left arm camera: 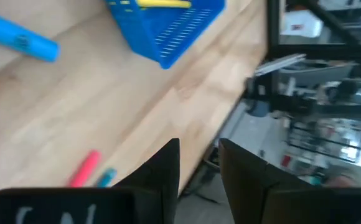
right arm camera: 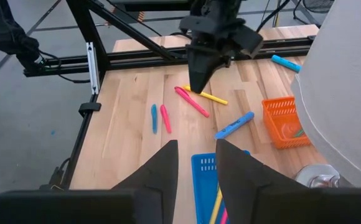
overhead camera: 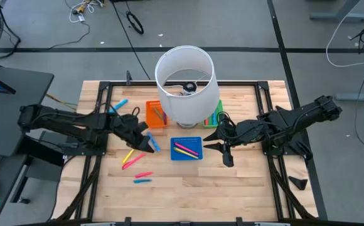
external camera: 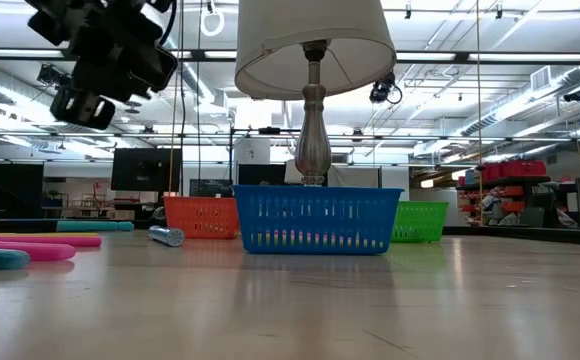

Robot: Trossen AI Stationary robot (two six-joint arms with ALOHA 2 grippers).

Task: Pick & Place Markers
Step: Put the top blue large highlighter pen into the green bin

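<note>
Several markers lie loose on the wooden table: a blue one (overhead camera: 153, 144) beside my left gripper, a yellow (overhead camera: 130, 154) and a pink one (overhead camera: 133, 162), a pink (overhead camera: 143, 174) and teal pair (overhead camera: 142, 181), and a blue one (overhead camera: 118, 105) farther off. Pink and yellow markers lie in the blue tray (overhead camera: 186, 149). My left gripper (overhead camera: 141, 139) hangs raised above the table left of that tray (external camera: 100, 60), fingers a narrow gap apart, empty (left arm camera: 199, 162). My right gripper (overhead camera: 221, 152) hovers right of the blue tray, also narrowly open and empty (right arm camera: 197, 162).
A white-shaded lamp (overhead camera: 185, 85) stands at the table's far middle, between the orange tray (overhead camera: 156, 114) and the green tray (overhead camera: 214, 116), which it partly hides. A black frame (overhead camera: 97, 157) runs along the table's sides. Bare wood lies along the near edge.
</note>
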